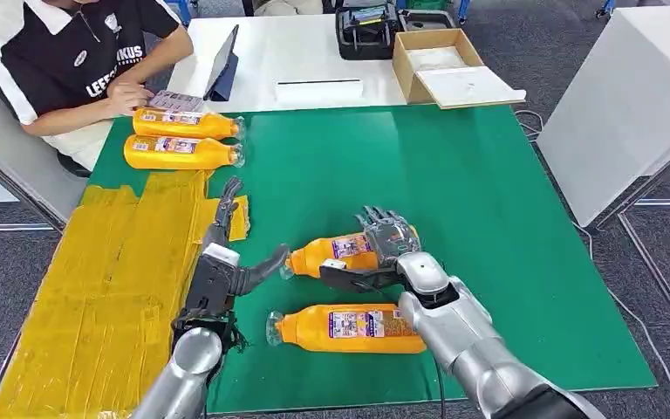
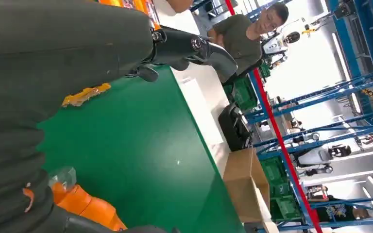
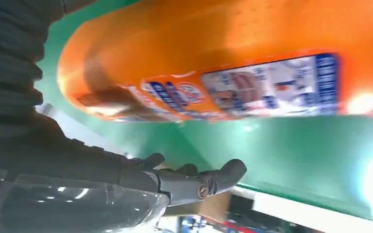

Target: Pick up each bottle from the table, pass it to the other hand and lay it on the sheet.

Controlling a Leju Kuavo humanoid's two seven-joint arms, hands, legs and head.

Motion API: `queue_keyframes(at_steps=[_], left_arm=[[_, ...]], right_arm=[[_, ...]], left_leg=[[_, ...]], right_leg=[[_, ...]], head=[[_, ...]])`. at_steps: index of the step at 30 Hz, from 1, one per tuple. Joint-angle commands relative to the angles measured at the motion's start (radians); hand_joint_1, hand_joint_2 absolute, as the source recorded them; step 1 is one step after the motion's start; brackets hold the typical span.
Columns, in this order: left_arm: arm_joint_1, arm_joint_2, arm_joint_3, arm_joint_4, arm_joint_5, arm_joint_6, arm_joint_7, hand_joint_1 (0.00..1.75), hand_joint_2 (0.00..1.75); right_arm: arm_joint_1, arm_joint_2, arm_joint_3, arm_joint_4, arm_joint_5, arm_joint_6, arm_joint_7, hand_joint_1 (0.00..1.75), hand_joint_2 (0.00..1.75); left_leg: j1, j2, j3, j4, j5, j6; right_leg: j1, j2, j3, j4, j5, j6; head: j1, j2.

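On the worktop (image 1: 488, 218), which is covered with a smooth green mat, four orange plastic bottles lie on their sides. Two far bottles (image 1: 183, 137) lie side by side near the person (image 1: 70, 52) in a black and white shirt who sits at the far left corner. The other two lie near the robot: the nearer bottle (image 1: 349, 329), long and rounded with a clear cap and a white and blue label, lies free just beside the right forearm, and the farther bottle (image 1: 336, 253) lies just behind it. The right robot hand (image 1: 384, 249) is on this farther bottle, its dark fingers over the top of the body and its thumb low on the near side; the bottle appears to lie on the mat. In the right wrist view the glossy orange body and its label are very close, and the fingers (image 3: 194, 182) look spread below it. The left robot hand (image 1: 222, 253) is open above the mat, fingers stretched forward and thumb pointing toward the cap of that bottle, holding nothing. To the left lies the wrinkled yellow sheet (image 1: 105, 288). Behind the mat stands an open cardboard box (image 1: 436, 65).
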Motion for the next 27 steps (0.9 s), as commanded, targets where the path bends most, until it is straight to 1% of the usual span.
queue_keyframes(at_steps=[1, 2, 3, 4, 5, 6, 7, 9, 10, 11, 12, 16, 18, 21, 22, 23, 24, 25, 26, 27], left_arm=[[-0.033, 0.013, -0.005, 0.073, 0.024, 0.002, -0.010, 0.00, 1.75], [-0.033, 0.013, -0.006, 0.071, 0.026, 0.004, -0.009, 0.00, 1.75], [-0.033, 0.014, -0.009, 0.069, 0.029, 0.004, -0.008, 0.00, 1.75], [-0.034, 0.014, -0.011, 0.068, 0.033, 0.005, -0.007, 0.00, 1.75], [-0.035, 0.014, -0.013, 0.067, 0.036, 0.007, -0.007, 0.00, 1.75], [-0.036, 0.014, -0.016, 0.066, 0.037, 0.006, -0.007, 0.00, 1.75], [-0.036, 0.013, -0.019, 0.065, 0.038, 0.007, -0.007, 0.00, 1.75], [-0.034, 0.012, -0.025, 0.058, 0.039, 0.008, -0.010, 0.00, 1.75], [-0.031, 0.010, -0.029, 0.049, 0.040, 0.009, -0.011, 0.00, 1.75], [-0.027, 0.010, -0.033, 0.040, 0.040, 0.008, -0.013, 0.00, 1.75], [-0.022, 0.009, -0.036, 0.031, 0.040, 0.008, -0.014, 0.00, 1.75], [-0.002, 0.014, -0.037, 0.008, 0.038, 0.014, -0.013, 0.00, 1.75], [0.017, 0.023, -0.028, -0.004, 0.037, 0.017, -0.013, 0.00, 1.75], [0.032, 0.045, -0.005, 0.002, 0.038, 0.020, -0.018, 0.00, 1.75], [0.033, 0.048, -0.003, 0.002, 0.039, 0.020, -0.021, 0.00, 1.75], [0.034, 0.050, -0.001, 0.003, 0.040, 0.019, -0.024, 0.00, 1.75], [0.034, 0.049, 0.018, 0.017, 0.043, 0.029, -0.026, 0.00, 1.75], [0.033, 0.058, 0.033, 0.029, 0.047, 0.035, -0.028, 0.00, 1.75], [0.033, 0.062, 0.048, 0.043, 0.057, 0.040, -0.036, 0.00, 1.75], [0.037, 0.066, 0.056, 0.046, 0.065, 0.041, -0.045, 0.00, 1.75]], right_arm=[[-0.011, -0.027, 0.022, 0.064, -0.099, 0.108, -0.071, 0.00, 1.75], [-0.013, -0.026, 0.011, 0.075, -0.117, 0.147, -0.063, 0.00, 1.75], [-0.010, -0.033, 0.003, 0.078, -0.134, 0.182, -0.048, 0.00, 1.75], [-0.007, -0.043, -0.005, 0.082, -0.149, 0.195, -0.044, 0.00, 1.75], [-0.006, -0.049, -0.016, 0.086, -0.166, 0.198, -0.046, 0.00, 1.75], [-0.007, -0.056, -0.021, 0.091, -0.177, 0.201, -0.052, 0.00, 1.75], [-0.010, -0.064, -0.029, 0.099, -0.194, 0.210, -0.061, 0.00, 1.75], [-0.014, -0.071, -0.048, 0.109, -0.223, 0.230, -0.074, 0.00, 1.75], [-0.016, -0.074, -0.056, 0.112, -0.235, 0.238, -0.078, 0.00, 1.75], [-0.018, -0.074, -0.061, 0.116, -0.241, 0.240, -0.071, 0.00, 1.75], [-0.020, -0.073, -0.061, 0.120, -0.241, 0.241, -0.056, 0.00, 1.75], [-0.012, -0.067, -0.067, 0.126, -0.245, 0.240, -0.022, 0.00, 1.75], [-0.006, -0.052, -0.070, 0.124, -0.241, 0.221, 0.007, 0.00, 1.75], [0.001, -0.017, -0.071, 0.119, -0.230, 0.188, 0.061, 0.00, 1.75], [0.001, -0.014, -0.071, 0.120, -0.229, 0.189, 0.064, 0.00, 1.75], [0.001, -0.011, -0.071, 0.119, -0.229, 0.189, 0.067, 0.00, 1.75], [-0.004, -0.002, -0.072, 0.117, -0.225, 0.174, 0.072, 0.10, 1.75], [-0.017, 0.012, -0.070, 0.116, -0.219, 0.163, 0.081, 0.87, 1.75], [-0.030, 0.026, -0.072, 0.123, -0.216, 0.149, 0.088, 1.75, 1.75], [-0.042, 0.035, -0.067, 0.123, -0.208, 0.140, 0.092, 1.75, 1.75]], left_leg=[[-0.001, -0.003, 0.004, 0.000, -0.001, -0.002], [-0.001, -0.003, 0.005, 0.000, -0.002, -0.002], [-0.001, -0.002, 0.003, 0.000, -0.001, -0.001], [-0.001, -0.002, 0.005, 0.000, -0.002, -0.002], [-0.001, -0.002, 0.003, 0.000, -0.001, -0.001], [-0.001, -0.003, 0.004, 0.000, -0.002, -0.001], [-0.001, -0.003, 0.003, 0.000, -0.001, -0.001], [-0.001, -0.005, 0.006, 0.000, -0.002, -0.001], [-0.001, -0.005, 0.004, -0.001, -0.001, -0.001], [-0.002, -0.007, 0.007, 0.001, -0.002, -0.002], [-0.001, -0.003, 0.004, -0.001, 0.000, -0.001], [-0.001, -0.002, 0.005, -0.001, -0.001, -0.001], [-0.001, -0.002, 0.007, -0.001, -0.002, -0.001], [-0.001, -0.001, 0.008, -0.001, -0.001, -0.001], [-0.002, 0.000, 0.010, -0.002, -0.002, -0.001], [-0.001, 0.000, 0.008, -0.001, -0.002, -0.001], [-0.002, 0.000, 0.009, -0.001, -0.002, -0.001], [-0.002, -0.001, 0.010, -0.001, -0.003, -0.001], [-0.002, 0.000, 0.011, -0.001, -0.004, -0.002], [-0.002, 0.002, 0.009, -0.001, -0.003, -0.001]], right_leg=[[-0.001, -0.005, 0.005, 0.001, -0.003, 0.000], [-0.001, -0.006, 0.006, 0.001, -0.004, 0.001], [-0.001, -0.004, 0.003, 0.000, -0.002, 0.000], [-0.001, -0.005, 0.005, 0.001, -0.004, 0.001], [-0.001, -0.004, 0.004, 0.001, -0.002, 0.001], [-0.001, -0.006, 0.005, 0.001, -0.003, 0.001], [0.000, -0.005, 0.003, 0.000, -0.002, 0.000], [-0.001, -0.008, 0.006, 0.000, -0.003, 0.001], [-0.001, -0.007, 0.005, 0.000, -0.002, 0.001], [-0.002, -0.011, 0.009, 0.001, -0.005, 0.002], [0.000, -0.005, 0.004, -0.001, -0.002, 0.001], [0.000, -0.004, 0.005, -0.001, -0.002, 0.001], [-0.001, -0.005, 0.008, -0.001, -0.003, 0.001], [0.000, -0.003, 0.008, -0.001, -0.002, 0.001], [-0.001, -0.002, 0.010, -0.001, -0.002, 0.001], [0.000, -0.002, 0.009, -0.001, -0.002, 0.001], [-0.001, -0.003, 0.010, -0.001, -0.002, 0.001], [-0.001, -0.004, 0.010, 0.000, -0.003, 0.001], [-0.001, -0.004, 0.010, 0.000, -0.004, 0.001], [-0.001, -0.001, 0.009, 0.000, -0.002, 0.001]], head=[[0.000, 0.000], [0.000, 0.000], [0.000, 0.000], [0.000, 0.000], [0.000, 0.000], [0.000, 0.000], [0.000, 0.000], [0.000, 0.000], [0.000, 0.000], [0.000, 0.000], [0.000, 0.000], [0.000, 0.000], [0.000, 0.000], [0.000, 0.000], [0.000, 0.000], [0.000, 0.000], [0.000, 0.000], [0.000, 0.000], [0.000, 0.000], [0.000, 0.000]])
